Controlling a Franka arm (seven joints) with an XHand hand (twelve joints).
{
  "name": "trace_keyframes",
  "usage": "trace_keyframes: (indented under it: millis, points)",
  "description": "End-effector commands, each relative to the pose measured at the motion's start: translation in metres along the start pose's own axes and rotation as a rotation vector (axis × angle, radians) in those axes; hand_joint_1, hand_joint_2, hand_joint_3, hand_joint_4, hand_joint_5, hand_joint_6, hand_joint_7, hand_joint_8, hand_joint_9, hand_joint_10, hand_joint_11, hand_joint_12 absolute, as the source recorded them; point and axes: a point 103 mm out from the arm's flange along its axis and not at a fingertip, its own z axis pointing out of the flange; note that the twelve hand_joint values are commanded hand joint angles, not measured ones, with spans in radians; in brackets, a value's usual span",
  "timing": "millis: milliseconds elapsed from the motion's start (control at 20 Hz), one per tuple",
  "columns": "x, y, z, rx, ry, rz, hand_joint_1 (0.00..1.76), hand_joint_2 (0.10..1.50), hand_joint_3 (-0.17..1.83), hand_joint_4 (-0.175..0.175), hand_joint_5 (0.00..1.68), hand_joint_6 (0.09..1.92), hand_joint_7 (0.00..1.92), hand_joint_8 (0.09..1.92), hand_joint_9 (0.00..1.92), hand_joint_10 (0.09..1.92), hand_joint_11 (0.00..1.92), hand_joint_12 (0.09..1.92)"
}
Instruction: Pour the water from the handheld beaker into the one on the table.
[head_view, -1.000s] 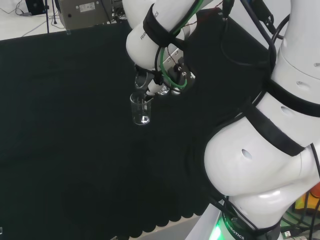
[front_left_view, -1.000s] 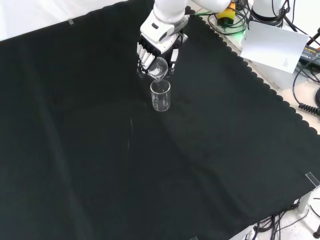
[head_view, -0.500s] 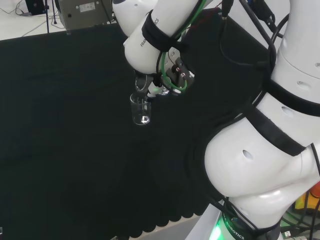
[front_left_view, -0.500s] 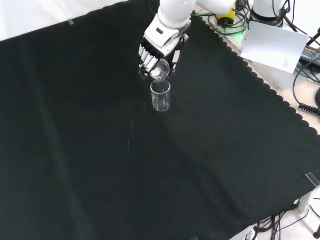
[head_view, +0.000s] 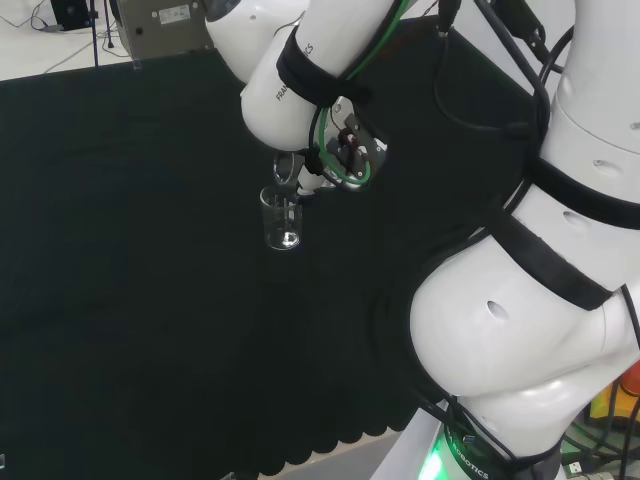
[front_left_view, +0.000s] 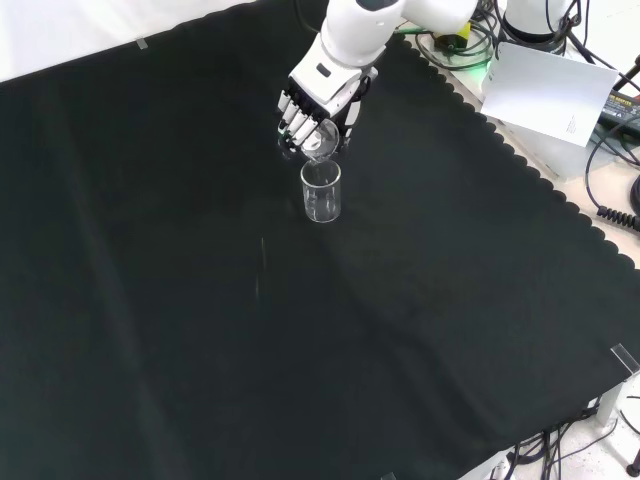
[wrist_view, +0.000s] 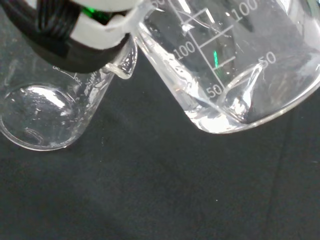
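Front view, hand (front_left_view: 318, 92) fingers curled round tilted handheld beaker (front_left_view: 320, 139), apparently just above table beaker (front_left_view: 321, 190).

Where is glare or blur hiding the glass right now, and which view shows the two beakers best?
Head view: the table beaker is faint against the black cloth, with a bright glint at its base. Front view: the handheld beaker is a pale smear under the hand. Wrist view: both show best, with reflections on the glass; the white part of the hand at its edge is blurred.
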Motion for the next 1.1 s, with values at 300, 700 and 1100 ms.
trace_keyframes:
  millis: [300, 700, 1100]
  points:
    - [0.0019, 0.0025, 0.0003, 0.033, -0.121, 0.015, 1.31, 1.03, -0.17, -0.175, 1.45, 0.16, 1.53, 0.09, 1.69, 0.09, 1.5, 0.63]
    - [0.0047, 0.0033, 0.0015, 0.058, -0.148, 0.003, 1.31, 1.03, -0.17, -0.175, 1.45, 0.16, 1.53, 0.09, 1.68, 0.09, 1.5, 0.63]
    - [0.0065, 0.004, 0.0005, 0.062, -0.156, -0.002, 1.31, 1.03, -0.17, -0.175, 1.45, 0.16, 1.53, 0.09, 1.68, 0.09, 1.5, 0.63]
